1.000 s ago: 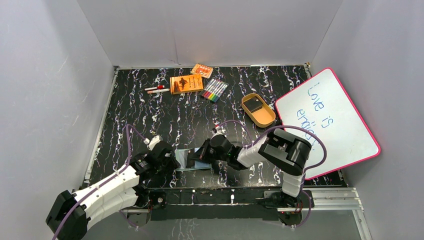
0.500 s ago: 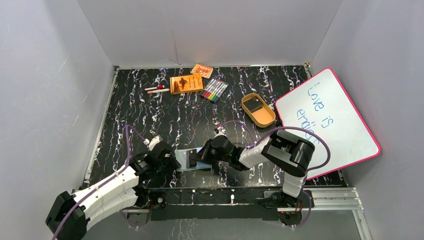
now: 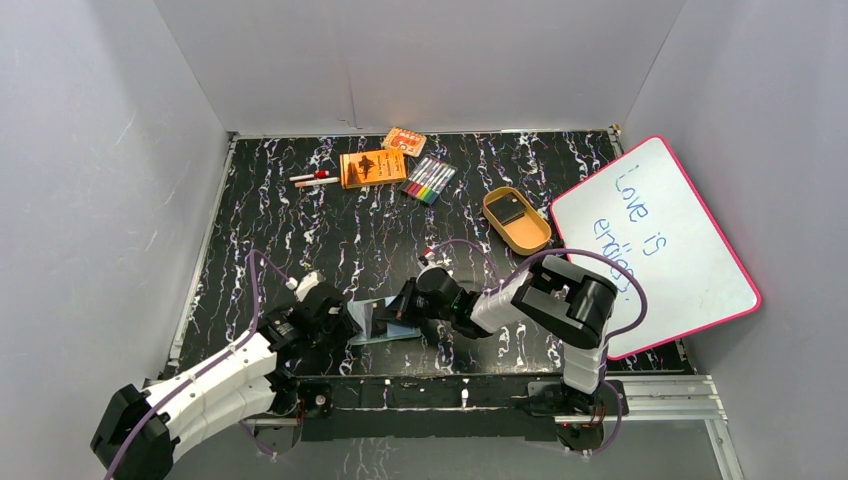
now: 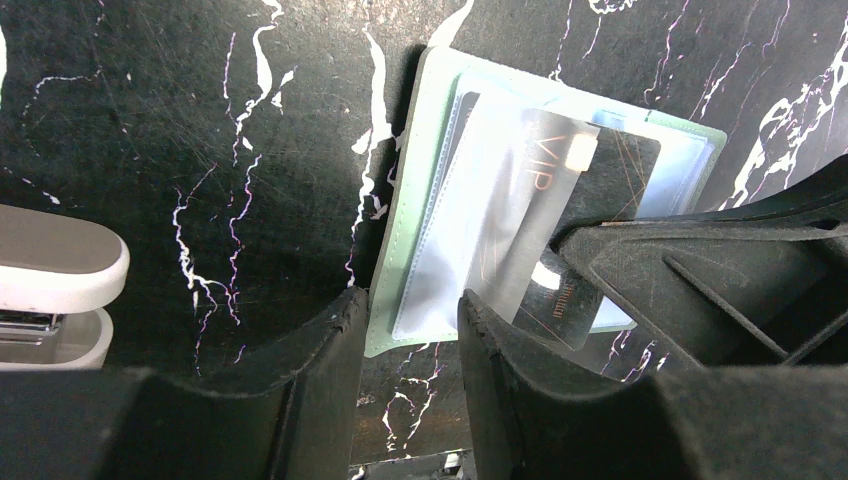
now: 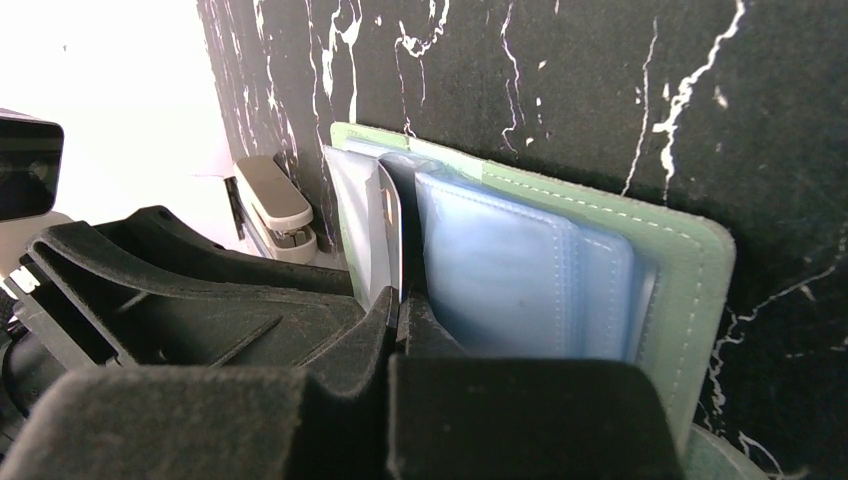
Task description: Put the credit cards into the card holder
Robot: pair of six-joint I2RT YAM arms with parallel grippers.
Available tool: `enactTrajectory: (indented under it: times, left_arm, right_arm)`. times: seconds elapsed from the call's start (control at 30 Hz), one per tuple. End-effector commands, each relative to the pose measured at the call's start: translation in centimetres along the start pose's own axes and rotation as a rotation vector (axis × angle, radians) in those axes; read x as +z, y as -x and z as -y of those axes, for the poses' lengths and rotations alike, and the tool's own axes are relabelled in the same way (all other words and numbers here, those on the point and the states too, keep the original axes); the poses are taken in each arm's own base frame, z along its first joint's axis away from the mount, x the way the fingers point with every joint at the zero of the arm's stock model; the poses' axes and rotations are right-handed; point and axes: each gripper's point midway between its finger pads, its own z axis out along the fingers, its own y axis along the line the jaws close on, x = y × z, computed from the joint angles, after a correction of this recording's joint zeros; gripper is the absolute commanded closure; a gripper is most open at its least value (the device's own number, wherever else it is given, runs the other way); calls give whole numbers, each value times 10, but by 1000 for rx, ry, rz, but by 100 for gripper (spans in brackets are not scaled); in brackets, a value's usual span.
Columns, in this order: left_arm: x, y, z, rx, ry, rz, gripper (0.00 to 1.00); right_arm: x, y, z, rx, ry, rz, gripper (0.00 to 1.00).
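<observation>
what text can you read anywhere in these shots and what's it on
"Love is": whiteboard, blue handwriting; the second line starts "endle", rest hidden.
"VIP": dark card, beside a small pale square.
Small print lower on the card: too blurred to read.
Print on the orange boxes and the marker pack: too small to read.

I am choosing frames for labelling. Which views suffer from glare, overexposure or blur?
Right wrist: the upper left corner is burnt out to white, and the right gripper near the lens is soft. Left wrist: a pale sheen lies across the credit card, yet its VIP print is readable. Top external: evenly lit and sharp.
</observation>
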Motion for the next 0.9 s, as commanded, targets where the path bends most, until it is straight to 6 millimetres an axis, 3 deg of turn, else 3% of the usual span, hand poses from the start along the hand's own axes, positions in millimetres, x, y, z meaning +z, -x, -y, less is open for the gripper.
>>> enactTrajectory:
  times: [0.0, 0.27, 0.37, 0.73, 0.87]
  left_arm:
    - [0, 1, -1, -3, 9, 2, 63]
    - [-5, 7, -3, -7, 23, 31, 62]
    - [-4, 7, -5, -13, 27, 35, 62]
    - [-5, 11, -2, -15, 26, 45, 60]
    - [-5, 11, -2, -11, 31, 44, 60]
  right_arm:
    - [7, -13, 15, -33, -51, -53, 100]
    - [-8, -10, 44, -34, -187, -18, 100]
    - [-6, -12, 45, -35, -179, -32, 100]
    - [7, -22, 14, -88, -41, -117, 100]
    - [2, -19, 1, -130, -21, -111, 78]
